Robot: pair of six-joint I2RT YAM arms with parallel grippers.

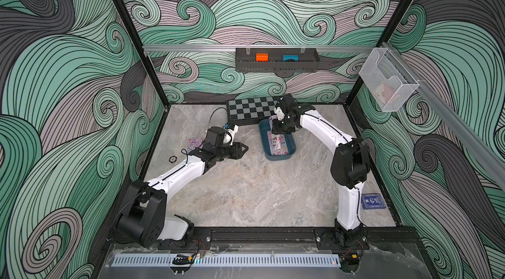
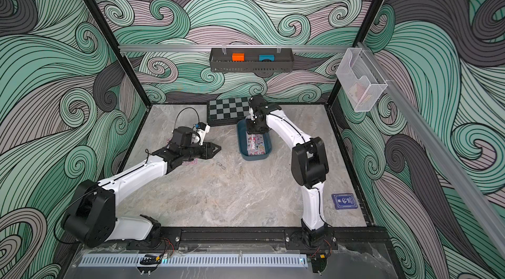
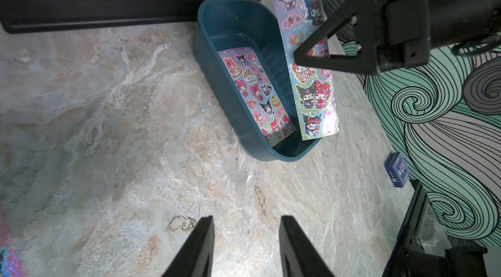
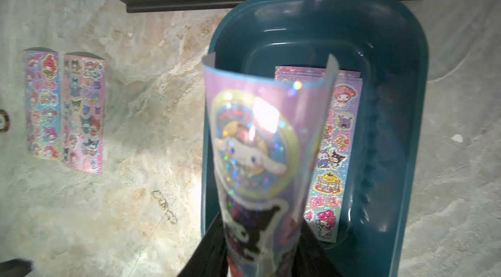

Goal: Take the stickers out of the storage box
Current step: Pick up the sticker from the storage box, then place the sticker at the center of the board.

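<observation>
The storage box (image 1: 263, 134) (image 2: 241, 141) (image 3: 217, 45) (image 4: 393, 85), a dark teal tub, stands just in front of the chessboard. A stack of stickers (image 1: 276, 144) (image 3: 256, 94) (image 4: 339, 137) lies flat inside it. My right gripper (image 1: 278, 127) (image 4: 259, 237) is shut on one glossy sticker sheet (image 3: 311, 94) (image 4: 254, 140), which curls between its fingers above the tub. Two more sheets (image 4: 43, 104) (image 4: 84, 113) lie side by side on the table at the left. My left gripper (image 1: 244, 147) (image 2: 217, 149) (image 3: 246, 224) hovers open and empty left of the tub.
A chessboard (image 1: 251, 109) lies against the back wall. A dark blue card box (image 1: 371, 201) sits at the right edge. A black wall tray (image 1: 277, 68) and a clear bin (image 1: 388, 81) hang above. A poker chip (image 1: 172, 158) lies at the far left.
</observation>
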